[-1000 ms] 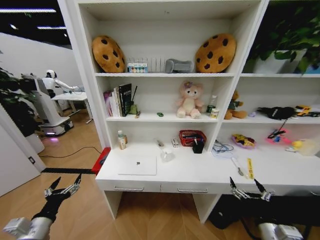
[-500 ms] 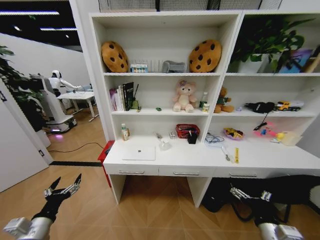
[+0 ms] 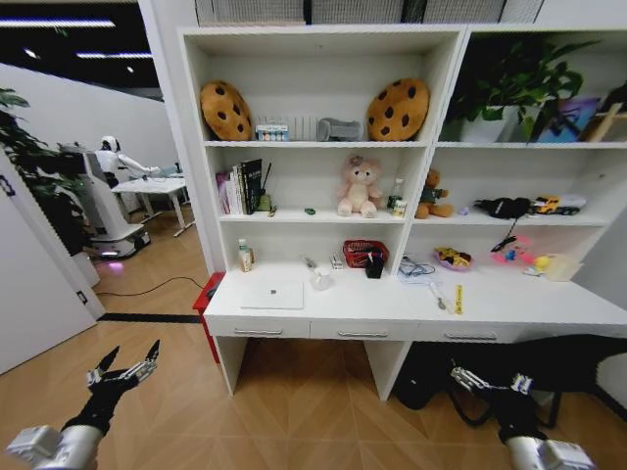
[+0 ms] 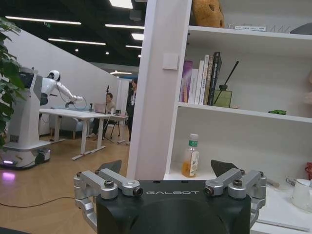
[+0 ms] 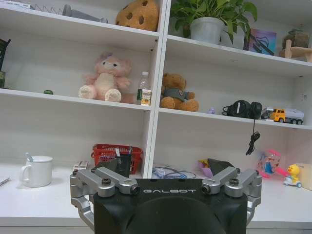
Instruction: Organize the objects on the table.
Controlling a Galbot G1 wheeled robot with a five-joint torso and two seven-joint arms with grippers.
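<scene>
though closed, slim silver laptop (image 3: pixel 272 295)

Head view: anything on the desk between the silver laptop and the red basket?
Yes: a white mug stands on the white desk between slim silver laptop and red basket.

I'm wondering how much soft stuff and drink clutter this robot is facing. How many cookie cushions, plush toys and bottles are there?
Cookie cushions: 2, left cushion, right cushion
Plush toys: 2, pink plush, brown bear
Bottles: 2, table bottle, shelf bottle
Total: 6
</scene>
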